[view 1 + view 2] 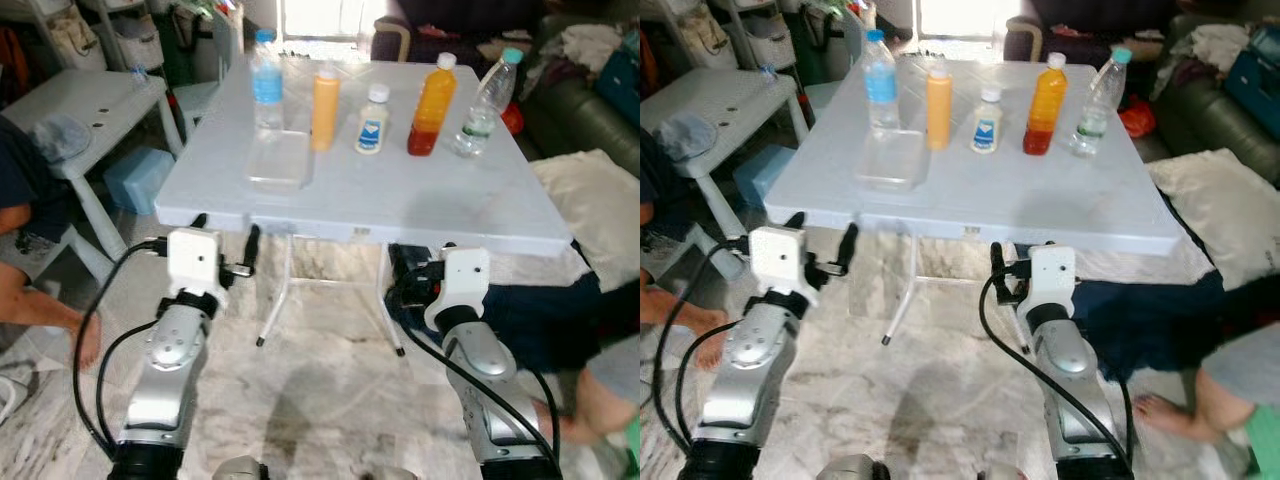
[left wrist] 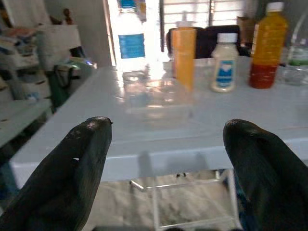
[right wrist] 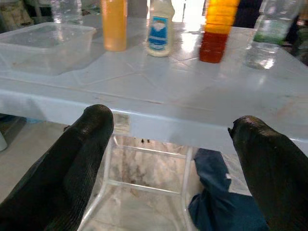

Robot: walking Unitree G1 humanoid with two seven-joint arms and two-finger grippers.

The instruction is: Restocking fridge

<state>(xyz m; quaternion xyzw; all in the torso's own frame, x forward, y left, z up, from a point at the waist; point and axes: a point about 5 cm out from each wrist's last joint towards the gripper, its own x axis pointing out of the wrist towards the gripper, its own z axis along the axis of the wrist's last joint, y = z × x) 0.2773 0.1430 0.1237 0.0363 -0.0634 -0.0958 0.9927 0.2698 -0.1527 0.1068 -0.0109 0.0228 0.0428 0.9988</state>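
A white folding table point(image 1: 400, 205) stands in front of me. On it stands a row of bottles: a water bottle with a blue label point(image 1: 266, 82), an orange bottle point(image 1: 325, 108), a small white bottle point(image 1: 373, 122), an orange-and-red juice bottle point(image 1: 432, 108) and a clear bottle with a teal cap point(image 1: 484, 108). A clear plastic container point(image 1: 280, 160) lies in front of the water bottle. My left gripper point(image 1: 226, 235) and my right gripper point(image 1: 420, 262) are just in front of the table's near edge. Both are open and hold nothing, as the wrist views show point(image 2: 166, 159) point(image 3: 171, 159).
A person's bare leg and foot point(image 1: 45, 312) rest on the floor at the left, and another person's foot point(image 1: 580, 420) at the right. A white bench point(image 1: 85, 105) and a blue box point(image 1: 140, 180) stand at the left. Dark blue cloth point(image 1: 540, 320) and a pale cushion point(image 1: 590, 200) lie at the right.
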